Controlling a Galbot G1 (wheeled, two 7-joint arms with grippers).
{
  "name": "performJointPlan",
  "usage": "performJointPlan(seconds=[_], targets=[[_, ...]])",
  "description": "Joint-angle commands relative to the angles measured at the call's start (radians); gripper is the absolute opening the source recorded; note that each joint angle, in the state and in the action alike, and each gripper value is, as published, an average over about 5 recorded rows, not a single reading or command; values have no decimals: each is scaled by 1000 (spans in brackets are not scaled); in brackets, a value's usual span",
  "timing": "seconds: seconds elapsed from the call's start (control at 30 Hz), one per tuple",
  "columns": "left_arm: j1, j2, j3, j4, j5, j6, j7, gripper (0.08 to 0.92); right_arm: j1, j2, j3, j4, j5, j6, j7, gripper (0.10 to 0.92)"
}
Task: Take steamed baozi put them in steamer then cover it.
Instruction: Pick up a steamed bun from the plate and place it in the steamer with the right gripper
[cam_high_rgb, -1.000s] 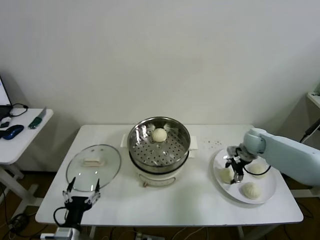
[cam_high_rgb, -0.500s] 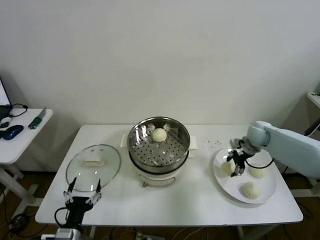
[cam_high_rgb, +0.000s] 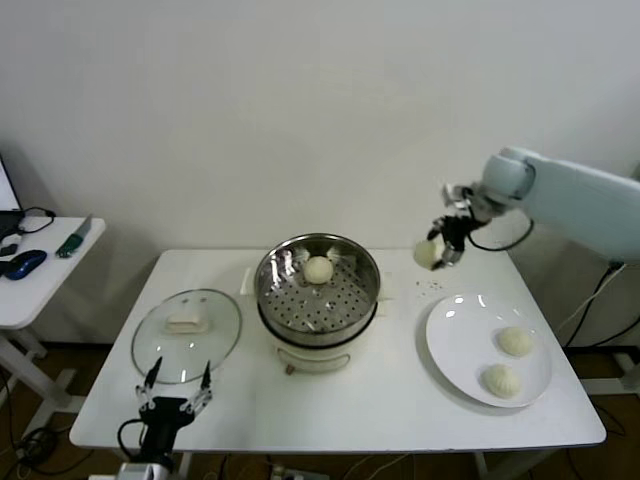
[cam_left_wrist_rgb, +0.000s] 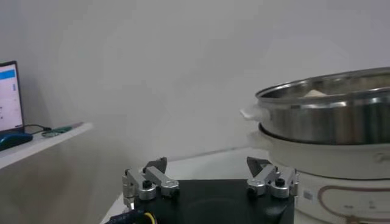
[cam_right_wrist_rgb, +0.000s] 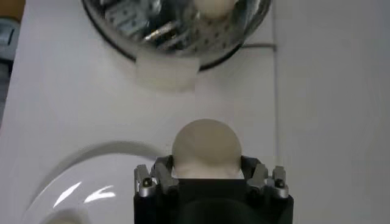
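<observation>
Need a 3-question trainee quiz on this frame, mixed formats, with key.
1. True or false: the lid is on the steamer.
2. How many baozi lie on the plate?
3. Which gripper holds a baozi? A) left B) right C) neither

Key:
1. False. It lies on the table, on the steamer's left; the left gripper hangs open near it, at the table's front edge.
2. Two; another baozi is in the steamer.
3. B. The right gripper has its jaws shut on a baozi, raised above the table between plate and steamer.
</observation>
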Motion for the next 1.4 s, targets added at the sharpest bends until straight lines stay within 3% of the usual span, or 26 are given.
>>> performJointPlan(seconds=[0.03,0.53,1.17,1.4], targets=[[22,-3,7,-22,2,-6,-3,823,194,266,-113,-27,238,-37,18,715],[24,5,-9,-19,18,-4,-35,823,-41,534,-75,-123,232,-112,118,712],[-8,25,-13,17,18,3,-42,823,-172,605,-91,-165,158,-116,125,721],[-18,26,-10,23,18,6,-42,823,-178,604,-84,-175,148,-122,122,804]])
